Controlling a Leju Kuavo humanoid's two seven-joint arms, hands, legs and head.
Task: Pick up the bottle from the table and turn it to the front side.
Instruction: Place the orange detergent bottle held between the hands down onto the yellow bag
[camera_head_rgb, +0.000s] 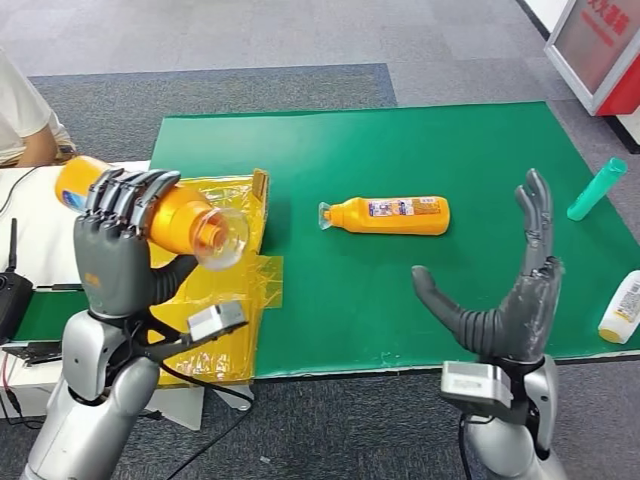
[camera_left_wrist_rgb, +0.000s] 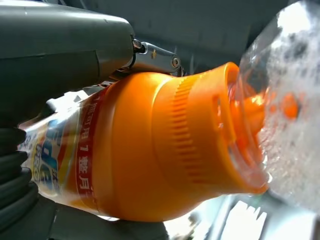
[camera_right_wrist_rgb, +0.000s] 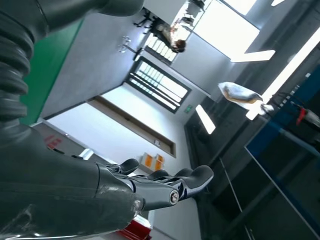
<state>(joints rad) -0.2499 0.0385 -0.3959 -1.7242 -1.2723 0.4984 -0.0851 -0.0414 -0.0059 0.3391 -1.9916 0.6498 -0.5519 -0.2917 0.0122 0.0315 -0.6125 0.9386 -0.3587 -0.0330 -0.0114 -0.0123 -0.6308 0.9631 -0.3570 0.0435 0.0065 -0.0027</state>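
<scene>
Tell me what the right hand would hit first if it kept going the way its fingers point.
Probably nothing close: the open right hand points its fingers upward, above the green mat. The lying orange bottle sits off to its left, out of that line. Depth is unclear.

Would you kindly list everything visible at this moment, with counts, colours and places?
held bottle: 1, orange with clear cap, lying sideways in the left hand, above the yellow sheet.
lying bottle: 1, orange, on its side mid-mat, cap toward the robot's left.
teal bottle: 1, lying at the mat's far right edge.
white bottle: 1, white with yellow, near right edge.
green mat: 1, covering the table.
yellow sheet: 1, crinkled, on the mat's left end.
person: 1, white sleeve, far left.
left hand: grey, grips the held bottle.
right hand: grey, fingers spread, raised, holding nothing.
</scene>
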